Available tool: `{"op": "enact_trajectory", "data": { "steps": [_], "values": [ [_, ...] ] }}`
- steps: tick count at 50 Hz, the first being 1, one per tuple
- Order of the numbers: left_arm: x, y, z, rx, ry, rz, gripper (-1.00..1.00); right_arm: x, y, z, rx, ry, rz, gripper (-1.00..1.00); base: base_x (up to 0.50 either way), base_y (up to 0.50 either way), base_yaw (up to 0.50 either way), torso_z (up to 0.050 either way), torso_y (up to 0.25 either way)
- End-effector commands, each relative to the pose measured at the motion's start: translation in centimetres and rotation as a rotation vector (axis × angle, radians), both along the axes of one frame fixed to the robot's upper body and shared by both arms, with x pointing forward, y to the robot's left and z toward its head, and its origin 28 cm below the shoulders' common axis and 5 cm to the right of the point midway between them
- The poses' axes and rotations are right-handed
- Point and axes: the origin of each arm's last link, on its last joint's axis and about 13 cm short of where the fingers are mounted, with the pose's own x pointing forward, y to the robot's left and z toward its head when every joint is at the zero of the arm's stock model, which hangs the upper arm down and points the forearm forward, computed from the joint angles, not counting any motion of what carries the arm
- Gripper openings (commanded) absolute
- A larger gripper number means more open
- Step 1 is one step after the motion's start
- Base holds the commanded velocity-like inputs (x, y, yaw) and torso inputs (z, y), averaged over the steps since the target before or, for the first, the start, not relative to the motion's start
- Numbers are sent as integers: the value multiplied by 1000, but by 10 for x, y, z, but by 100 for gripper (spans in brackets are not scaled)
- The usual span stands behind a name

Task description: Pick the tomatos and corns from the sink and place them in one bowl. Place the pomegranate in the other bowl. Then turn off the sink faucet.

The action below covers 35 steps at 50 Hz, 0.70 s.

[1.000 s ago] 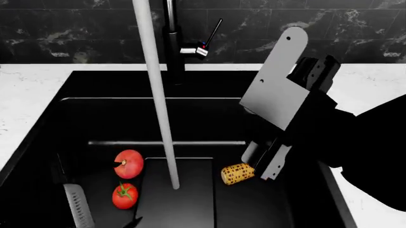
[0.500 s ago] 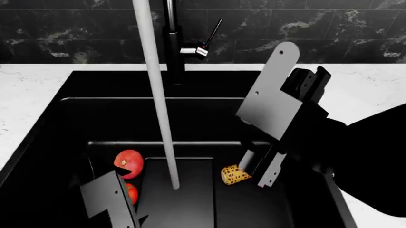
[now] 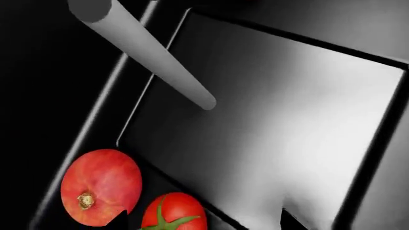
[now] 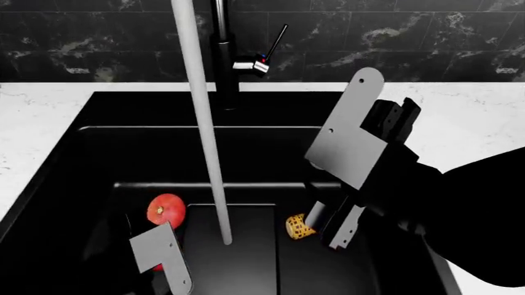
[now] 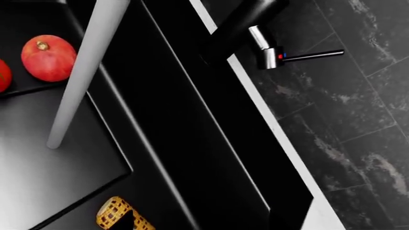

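Corn (image 4: 299, 226) lower centre looks rigid, ridged, light; grip across its middle. Right gripper (image 4: 326, 228) beside it, jaw state unclear.

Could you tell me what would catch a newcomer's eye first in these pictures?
Probably the pale rod hanging in front of the faucet over the black sink. Next, the red pomegranate at the basin's left and the yellow corn beside the right gripper.

Pomegranate (image 4: 166, 211), tomato (image 3: 173, 212), corn (image 4: 297, 226) in sink (image 4: 98, 153)
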Motion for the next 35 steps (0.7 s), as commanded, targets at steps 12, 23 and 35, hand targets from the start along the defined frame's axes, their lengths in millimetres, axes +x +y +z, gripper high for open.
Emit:
{"op": "enact_trajectory", "data": {
  "steps": [12, 23, 35],
  "values": [
    [10, 5, -8, 90, 33, 58, 100, -1, -2, -9, 17, 11, 12, 100, 0, 0, 0, 0, 0],
    [25, -1, -13, 67, 22, 55, 100, -2, -3, -12, 29, 14, 15, 100, 0, 0, 0, 0, 0],
    [32, -2, -37, 89, 69, 60, 100, 0, -1, -13, 35, 16, 22, 100, 0, 0, 0, 0, 0]
  ]
}}
